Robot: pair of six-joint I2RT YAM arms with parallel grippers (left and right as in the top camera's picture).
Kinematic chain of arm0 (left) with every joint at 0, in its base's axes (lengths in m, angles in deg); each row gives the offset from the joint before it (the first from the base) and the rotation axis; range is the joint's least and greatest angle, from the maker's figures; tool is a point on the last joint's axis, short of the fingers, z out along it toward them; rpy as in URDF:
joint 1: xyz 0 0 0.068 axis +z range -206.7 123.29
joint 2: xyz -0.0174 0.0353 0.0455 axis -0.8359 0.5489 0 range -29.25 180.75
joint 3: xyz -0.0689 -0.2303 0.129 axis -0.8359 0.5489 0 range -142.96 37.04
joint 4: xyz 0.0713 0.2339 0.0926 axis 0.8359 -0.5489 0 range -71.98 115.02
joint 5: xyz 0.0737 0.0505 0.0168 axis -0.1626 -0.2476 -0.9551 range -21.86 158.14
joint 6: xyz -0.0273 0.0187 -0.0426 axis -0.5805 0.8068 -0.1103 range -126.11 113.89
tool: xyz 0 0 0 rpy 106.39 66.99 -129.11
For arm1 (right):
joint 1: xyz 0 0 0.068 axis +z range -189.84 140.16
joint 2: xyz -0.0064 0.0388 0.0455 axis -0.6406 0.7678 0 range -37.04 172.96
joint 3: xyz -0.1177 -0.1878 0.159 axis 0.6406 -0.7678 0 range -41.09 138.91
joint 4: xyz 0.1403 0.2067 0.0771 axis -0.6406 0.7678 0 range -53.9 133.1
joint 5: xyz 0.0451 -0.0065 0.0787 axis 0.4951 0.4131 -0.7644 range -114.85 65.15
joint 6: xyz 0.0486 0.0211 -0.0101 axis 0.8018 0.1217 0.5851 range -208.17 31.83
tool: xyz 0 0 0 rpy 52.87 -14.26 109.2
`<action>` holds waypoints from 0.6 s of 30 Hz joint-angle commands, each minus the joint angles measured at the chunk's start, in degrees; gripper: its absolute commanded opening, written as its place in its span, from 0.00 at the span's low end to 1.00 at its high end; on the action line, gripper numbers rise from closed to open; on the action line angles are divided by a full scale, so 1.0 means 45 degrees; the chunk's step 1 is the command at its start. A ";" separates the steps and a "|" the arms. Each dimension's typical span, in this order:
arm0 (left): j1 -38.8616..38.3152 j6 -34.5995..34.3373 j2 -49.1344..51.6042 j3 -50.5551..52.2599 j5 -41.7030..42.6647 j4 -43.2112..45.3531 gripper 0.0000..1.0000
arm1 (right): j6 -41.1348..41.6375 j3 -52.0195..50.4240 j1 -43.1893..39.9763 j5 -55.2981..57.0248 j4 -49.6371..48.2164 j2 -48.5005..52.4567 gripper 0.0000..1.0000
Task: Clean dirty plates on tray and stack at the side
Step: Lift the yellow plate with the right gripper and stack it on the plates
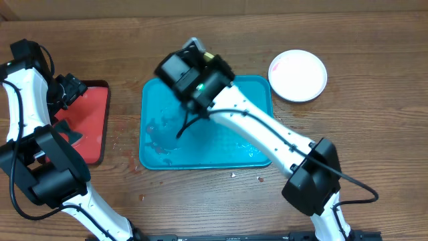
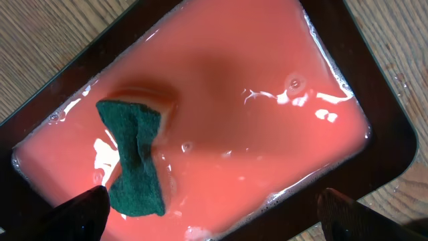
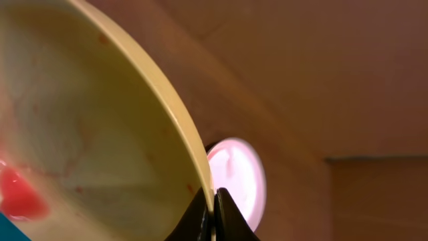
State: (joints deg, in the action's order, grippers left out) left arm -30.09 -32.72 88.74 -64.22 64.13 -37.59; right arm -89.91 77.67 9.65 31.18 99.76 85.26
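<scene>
Overhead view: the right arm reaches from the lower right of the frame up over the teal tray, which sits mid-frame with wet patches and a few red smudges.
Right gripper: pinched tight on the rim of the yellow-green plate, which is held up on edge near the tray's top edge.
Plate state: not clean yet. There's a red blob at the lower left of the right wrist view, plus faint pink streaks across the face.
White plate: on the table at the upper right, just off the tray's corner. Looks like the stack spot to me.
Left gripper: spread wide and holding nothing, hovering over the red tray of pinkish water.
Sponge: green, lying in that water at the lower left of the left wrist view, close to the finger on that side.
Step in hand, my guess: move the held plate with the right arm, then let go of it.
Tips: centre the left gripper over the sponge before closing, since it sits off to one side. Make the rim pinch firm, because a wet plate held by its edge could swivel under scrubbing. Wipe toward the pinch, not away.
</scene>
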 commanded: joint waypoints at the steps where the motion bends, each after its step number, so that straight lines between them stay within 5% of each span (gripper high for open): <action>1: -0.0010 0.0097 -0.0267 -0.0243 0.0151 -0.0024 1.00 | -0.2463 0.0364 0.0597 0.2968 -0.1078 -0.0583 0.04; 9: -0.0010 0.0097 -0.0267 -0.0243 0.0151 -0.0024 1.00 | -0.7223 0.0364 0.1156 0.3113 -0.3298 -0.0583 0.04; 15: -0.0010 0.0097 -0.0267 -0.0243 0.0151 -0.0024 1.00 | -0.7169 0.0364 0.1156 0.2977 -0.3667 -0.0583 0.04; 18: -0.0010 0.0097 -0.0267 -0.0243 0.0151 -0.0024 1.00 | -0.5552 0.0340 0.1132 0.1739 -0.3478 -0.0583 0.04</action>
State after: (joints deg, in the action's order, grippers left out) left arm -30.09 -32.72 88.74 -64.22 64.52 -37.61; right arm -119.37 77.80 14.94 42.37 83.83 85.26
